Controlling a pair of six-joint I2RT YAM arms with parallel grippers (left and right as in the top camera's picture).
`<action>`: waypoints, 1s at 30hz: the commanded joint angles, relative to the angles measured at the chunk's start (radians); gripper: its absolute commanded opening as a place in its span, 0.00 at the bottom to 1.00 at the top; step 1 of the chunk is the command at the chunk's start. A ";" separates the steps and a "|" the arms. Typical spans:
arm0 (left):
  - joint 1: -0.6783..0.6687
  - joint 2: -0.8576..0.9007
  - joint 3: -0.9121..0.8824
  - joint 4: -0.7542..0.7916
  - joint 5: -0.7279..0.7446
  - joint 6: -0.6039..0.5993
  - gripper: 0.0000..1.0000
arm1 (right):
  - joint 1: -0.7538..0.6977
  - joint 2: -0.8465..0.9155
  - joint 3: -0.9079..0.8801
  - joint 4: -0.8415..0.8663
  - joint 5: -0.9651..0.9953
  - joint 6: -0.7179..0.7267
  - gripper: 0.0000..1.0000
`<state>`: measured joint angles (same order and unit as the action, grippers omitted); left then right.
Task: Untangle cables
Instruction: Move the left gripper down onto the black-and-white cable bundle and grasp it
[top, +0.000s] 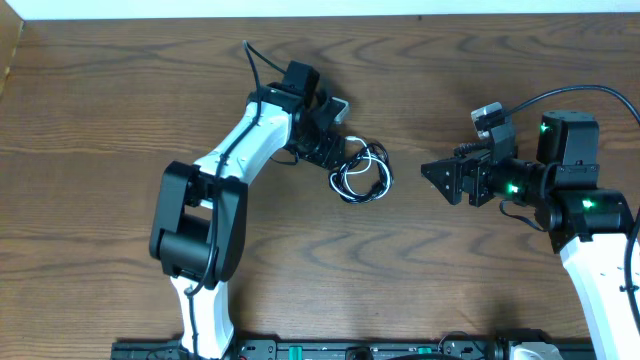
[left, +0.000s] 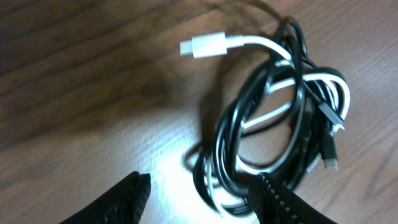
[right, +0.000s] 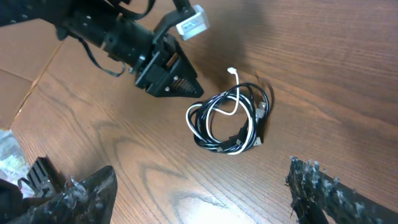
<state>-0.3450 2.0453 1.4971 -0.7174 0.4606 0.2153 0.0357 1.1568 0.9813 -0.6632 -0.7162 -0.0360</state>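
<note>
On the tabletop (top: 100, 100), the tangled cables (right: 249, 138) are laid in one coil. Its edge is just below the half-open left hand (left: 202, 182), not yet gripped; the right hand (right: 200, 171) is held wide open, well apart.

left arm (top: 238, 142): white links, black joints | right arm (top: 600, 280) — green lights | fingers (left: 283, 204): black

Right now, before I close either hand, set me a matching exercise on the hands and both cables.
1 left hand; 2 right hand; 3 white cable; 4 black cable
a coiled through the white one; b open, clear of the bundle; c plug sticks out of the bundle; d just above the bundle's edge
Pairs: 1-d, 2-b, 3-c, 4-a
</note>
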 joint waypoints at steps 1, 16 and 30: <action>-0.001 0.044 0.012 0.034 0.061 0.020 0.56 | -0.004 0.001 0.019 -0.004 0.004 0.006 0.84; -0.042 0.111 0.012 0.080 0.104 0.020 0.50 | -0.004 0.002 0.019 -0.004 0.007 0.006 0.86; -0.082 0.125 -0.006 0.115 -0.063 -0.069 0.30 | -0.004 0.002 0.019 -0.010 0.008 0.006 0.90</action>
<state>-0.4095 2.1525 1.4971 -0.6128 0.5003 0.1898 0.0357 1.1568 0.9813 -0.6708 -0.7059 -0.0357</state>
